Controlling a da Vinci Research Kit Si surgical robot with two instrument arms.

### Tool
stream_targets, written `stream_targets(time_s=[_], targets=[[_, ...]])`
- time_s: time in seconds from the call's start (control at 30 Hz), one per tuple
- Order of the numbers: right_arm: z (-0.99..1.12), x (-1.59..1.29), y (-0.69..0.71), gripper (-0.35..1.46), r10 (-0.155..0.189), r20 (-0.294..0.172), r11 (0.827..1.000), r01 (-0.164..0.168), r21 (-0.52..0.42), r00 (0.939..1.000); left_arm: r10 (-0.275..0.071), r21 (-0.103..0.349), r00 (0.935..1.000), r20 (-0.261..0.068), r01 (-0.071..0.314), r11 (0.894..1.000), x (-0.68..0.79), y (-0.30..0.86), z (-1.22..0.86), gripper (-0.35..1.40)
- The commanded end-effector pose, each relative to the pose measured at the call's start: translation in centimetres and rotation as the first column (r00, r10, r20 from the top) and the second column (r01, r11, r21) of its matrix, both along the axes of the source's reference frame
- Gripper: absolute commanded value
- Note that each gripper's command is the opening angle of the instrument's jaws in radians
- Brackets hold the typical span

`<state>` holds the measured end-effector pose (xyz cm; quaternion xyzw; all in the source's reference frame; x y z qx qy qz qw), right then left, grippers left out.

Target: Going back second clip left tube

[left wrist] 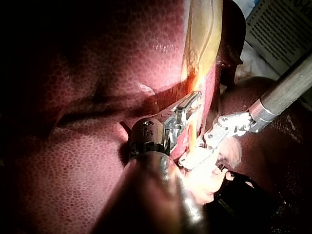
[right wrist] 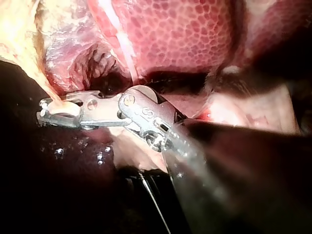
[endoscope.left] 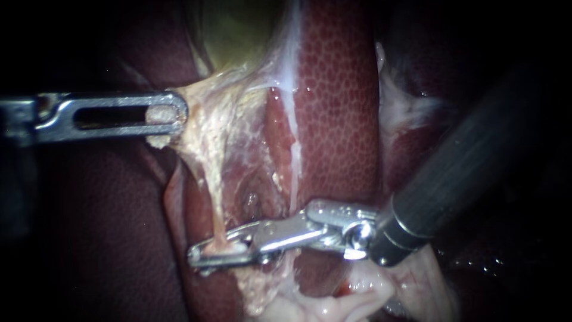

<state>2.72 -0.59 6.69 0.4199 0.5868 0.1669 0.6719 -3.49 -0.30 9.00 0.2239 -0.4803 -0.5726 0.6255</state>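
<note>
1. Dark-red liver (endoscope.left: 339,107) fills most of the endoscope view, glossy and patterned in small cells like a honeycomb. The greenish-yellow gallbladder (endoscope.left: 232,30) shows smooth and translucent at its upper edge.
2. Cream-coloured pale tissue (endoscope.left: 199,110), fibrous and webbed, fans down from the gallbladder. It narrows into the left tube (endoscope.left: 213,200), a thin pinkish cord that runs down and slightly rightward.
3. To the right of that tube a whitish strand (endoscope.left: 293,161) lies flat against the liver, wet and shiny.
4. The left instrument (endoscope.left: 176,113) is flat bright metal with a long slot through its jaw and a rounded tip. It comes in level from the left.
5. Its jaws are pressed together on the outer corner of the pale tissue. The tissue shows through the slot and bulges just beneath the tip, and the web is stretched taut toward that side.
6. The right instrument (endoscope.left: 196,253) has a dark, matte, round shaft that ends in a bright hinged wrist. Two slim metal jaws reach leftward from the wrist.
7. These jaws stand slightly spread, with a narrow gap between them. The left tube's lower end passes through that gap close to the tips, and the right wrist view shows pale matter lying in the gap.
8. Among the shiny metal it is not possible to tell whether a clip sits on the tube there.
9. In the left wrist view the tube stretches between the two sets of jaws, the left at its upper end and the right at its lower.
</note>
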Motion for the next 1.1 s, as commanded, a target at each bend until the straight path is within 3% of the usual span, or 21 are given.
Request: stream_targets(time_s=[0.03, 0.3, 0.7, 0.9, 1.1], targets=[[0.00, 0.01, 0.02, 0.49, 0.012, -0.006, 1.000, -0.012, -0.009, 0.9999, 0.000, 0.000, 1.0000, 0.000, 0.000, 1.000, 0.00, 0.00, 0.00, -0.35], [-0.03, -0.03, 0.19, 0.60, 0.082, 0.016, 0.994, -0.081, -0.070, 0.9965, 0.000, 0.000, 1.0000, 0.000, 0.000, 1.000, 0.00, 0.00, 0.00, -0.35], [-0.01, -0.33, 0.40, 0.60, 0.097, 0.015, 0.991, -0.095, -0.093, 0.9952, -0.001, -0.001, 1.0000, -0.001, 0.001, 1.000, 0.00, -0.01, 0.00, -0.35], [-0.18, -0.79, 0.47, 0.60, 0.102, 0.011, 0.989, -0.100, -0.112, 0.9947, 0.001, -0.001, 1.0000, 0.000, -0.001, 1.000, 0.02, -0.01, 0.00, -0.35], [-0.50, -1.40, 0.75, 0.60, 0.142, 0.021, 0.978, -0.137, -0.158, 0.9897, 0.000, -0.001, 1.0000, 0.000, 0.000, 1.000, 0.01, -0.01, 0.00, -0.35]])
